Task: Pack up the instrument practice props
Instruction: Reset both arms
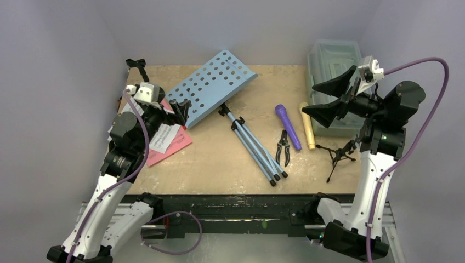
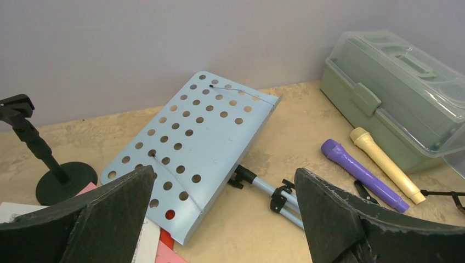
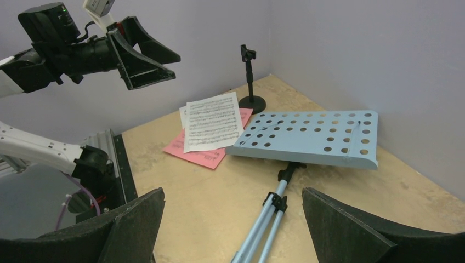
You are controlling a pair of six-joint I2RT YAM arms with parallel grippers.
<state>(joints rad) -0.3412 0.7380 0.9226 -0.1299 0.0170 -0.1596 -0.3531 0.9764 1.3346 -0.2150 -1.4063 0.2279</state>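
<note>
The light-blue perforated music desk [image 1: 211, 87] lies tilted at the back centre, its folded tripod legs [image 1: 255, 148] pointing toward the front. The red page [image 1: 175, 145] and white page [image 1: 164, 137] lie at its left, partly under my left arm. The round-base pole [image 1: 140, 68] stands at the back left. The purple microphone [image 1: 288, 127] and cream microphone [image 1: 307, 126] lie side by side at the right, with the black mic tripod [image 1: 337, 155] beside them. My left gripper [image 1: 181, 109] is open and empty above the desk's left corner. My right gripper [image 1: 310, 98] is open and empty, raised above the microphones.
A translucent grey-green box [image 1: 332, 76] with its lid shut stands at the back right, also in the left wrist view [image 2: 395, 93]. A small black clip-like tool [image 1: 283, 147] lies between the tripod legs and the purple microphone. Walls close in on three sides.
</note>
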